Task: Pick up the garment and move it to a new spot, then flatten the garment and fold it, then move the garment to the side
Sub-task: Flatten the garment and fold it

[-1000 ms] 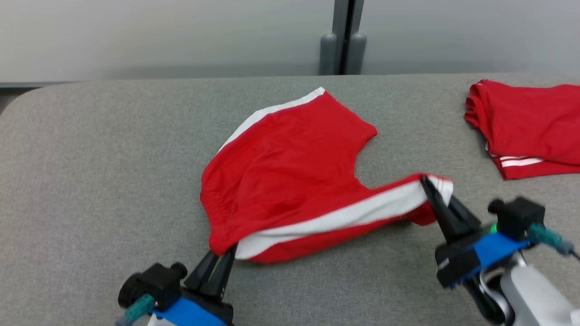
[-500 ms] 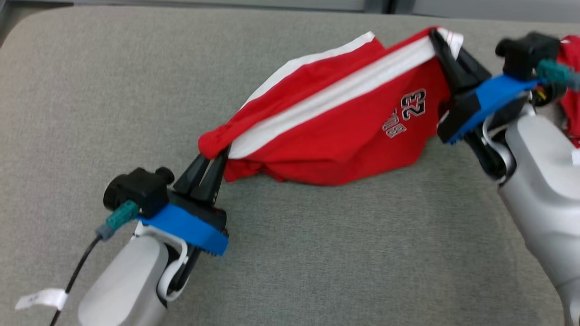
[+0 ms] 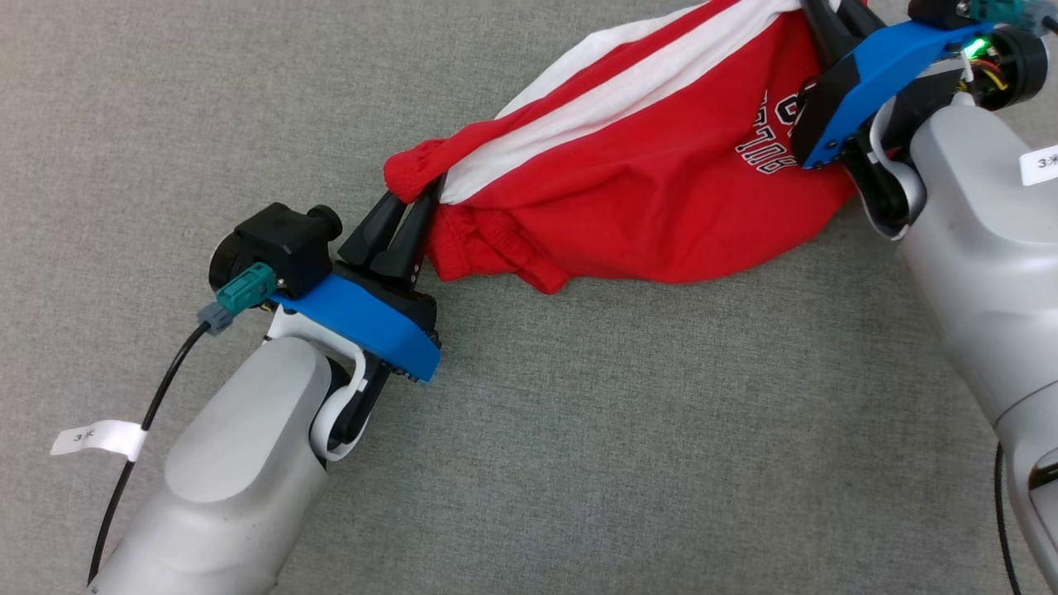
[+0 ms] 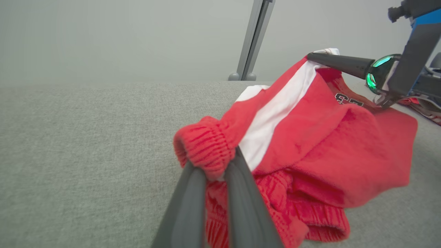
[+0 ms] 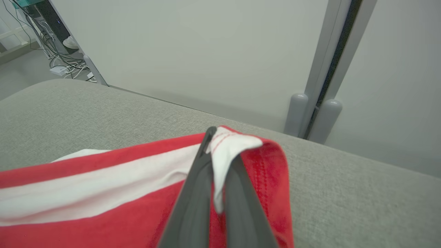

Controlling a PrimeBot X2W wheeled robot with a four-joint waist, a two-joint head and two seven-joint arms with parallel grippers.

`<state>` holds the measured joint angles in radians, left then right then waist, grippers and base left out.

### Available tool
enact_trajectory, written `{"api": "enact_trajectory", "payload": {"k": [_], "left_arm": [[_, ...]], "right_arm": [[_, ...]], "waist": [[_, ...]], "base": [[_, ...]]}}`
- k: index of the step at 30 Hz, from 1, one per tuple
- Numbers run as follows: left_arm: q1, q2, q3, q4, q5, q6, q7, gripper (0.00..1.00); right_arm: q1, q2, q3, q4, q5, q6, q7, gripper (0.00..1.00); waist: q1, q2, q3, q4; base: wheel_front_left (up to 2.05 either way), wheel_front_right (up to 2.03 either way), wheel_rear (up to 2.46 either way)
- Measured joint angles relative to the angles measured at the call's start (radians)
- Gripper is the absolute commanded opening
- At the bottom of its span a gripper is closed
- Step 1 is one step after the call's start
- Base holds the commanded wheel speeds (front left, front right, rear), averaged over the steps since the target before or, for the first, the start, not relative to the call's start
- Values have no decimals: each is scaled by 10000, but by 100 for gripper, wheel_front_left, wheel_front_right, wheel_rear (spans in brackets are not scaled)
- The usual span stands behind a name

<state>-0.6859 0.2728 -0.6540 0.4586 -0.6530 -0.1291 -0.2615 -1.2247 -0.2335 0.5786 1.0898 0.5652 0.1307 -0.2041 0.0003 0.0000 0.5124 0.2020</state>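
The garment (image 3: 645, 190), red shorts with a white side stripe and a printed number, hangs stretched between my two grippers, its lower folds sagging onto the grey padded surface (image 3: 579, 430). My left gripper (image 3: 420, 197) is shut on the elastic waistband corner, which bunches over the fingers (image 4: 193, 193) in the left wrist view. My right gripper (image 3: 818, 21) is shut on the striped hem corner at the top right; in the right wrist view, white fabric (image 5: 227, 144) is pinched between its fingertips (image 5: 205, 151). The garment (image 4: 310, 137) also spans the left wrist view, reaching up to the right gripper's finger (image 4: 341, 63).
A strip of another red cloth (image 4: 425, 106) lies behind the right gripper in the left wrist view. A grey wall with a vertical post (image 5: 320, 86) stands beyond the surface's far edge. Cables (image 5: 62, 65) lie on the floor past the far left corner.
Both grippers have lowered their corners, moving the near side of the garment so the printed face hangs toward me. The head camera has tilted down, shifting the whole picture.
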Motion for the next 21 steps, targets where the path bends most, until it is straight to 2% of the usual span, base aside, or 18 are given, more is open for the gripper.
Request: {"api": "enact_trajectory", "payload": {"k": [3, 4, 5, 10, 17, 21], "left_arm": [[-42, -63, 6, 69, 8, 0, 0, 0], [-39, -81, 29, 86, 27, 0, 0, 45], [-35, -107, 73, 86, 42, 0, 0, 100], [433, -228, 537, -138, 460, -2, -2, 100], [1833, -347, 1430, -888, 1233, -2, -2, 100], [2594, -420, 2299, -1505, 1714, 10, -4, 100]], "right_arm": [[-123, 186, 136, 299, 105, 0, -182, 100], [-144, 215, 201, 355, 128, 0, -211, 100], [-147, 219, 282, 401, 159, 0, -280, 100], [35, 94, 767, 410, 343, 0, -447, 100], [946, -593, 1275, 192, 644, 0, -543, 100], [1451, -932, 1264, 82, 899, 0, -568, 100]], "waist": [[0, 0, 80, 37], [0, 0, 71, 30], [0, 0, 47, 27], [-2, 0, -247, 22], [-3, 0, -882, -27], [-3, 0, -1237, -60]], "base": [[0, 0, 0], [0, 0, 0], [0, 0, 0], [0, 0, 0], [0, 0, 0], [0, 0, 0]]}}
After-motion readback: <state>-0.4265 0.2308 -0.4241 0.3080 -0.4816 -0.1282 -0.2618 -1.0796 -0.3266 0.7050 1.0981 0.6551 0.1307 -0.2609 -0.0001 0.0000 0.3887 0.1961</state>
